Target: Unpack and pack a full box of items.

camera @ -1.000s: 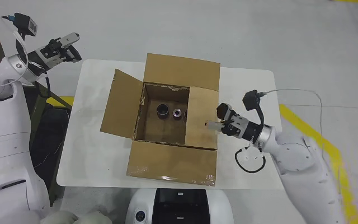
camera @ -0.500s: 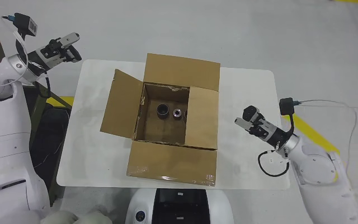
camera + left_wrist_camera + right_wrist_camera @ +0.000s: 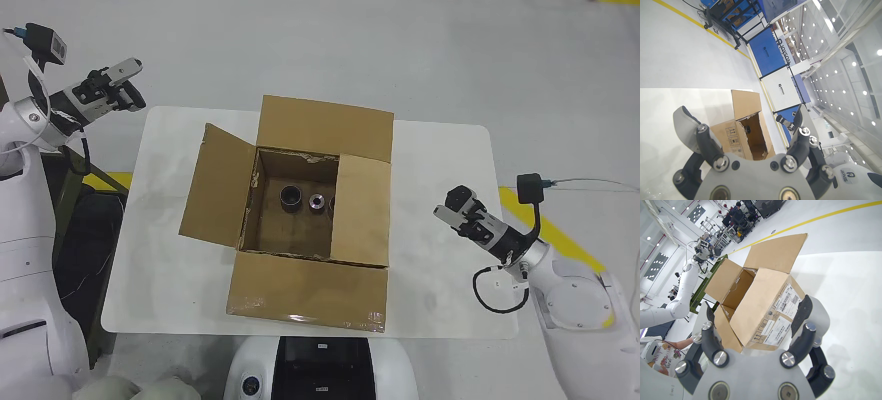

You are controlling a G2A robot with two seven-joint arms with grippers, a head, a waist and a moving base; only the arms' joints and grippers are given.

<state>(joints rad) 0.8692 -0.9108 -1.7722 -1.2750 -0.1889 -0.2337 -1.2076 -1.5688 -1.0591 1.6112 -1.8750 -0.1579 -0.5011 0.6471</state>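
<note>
Box: A cardboard box (image 3: pixel 306 290) stood in the middle of the white worktop (image 3: pixel 440 160), with its top open.
Flaps: The left, near and far flaps lay spread outward. The right flap (image 3: pixel 362 208) leaned over part of the opening.
Contents: A dark ring-shaped item (image 3: pixel 291 197) and a smaller round item (image 3: pixel 316 202) sat side by side on the box floor, towards the far wall.
Left pincer (image 3: pixel 133 85): Released and empty, held off the worktop's far left corner, well apart from the box.
Right pincer (image 3: pixel 448 203): Released and empty, above the worktop's right edge, aimed at the box's right side.
Step in hand: Probably unpacking, with items left inside.
Doing it well: The right flap looked likely to block a reach. Pushing it outward first, then descending straight and gripping one item at a time, seemed wisest.
</note>
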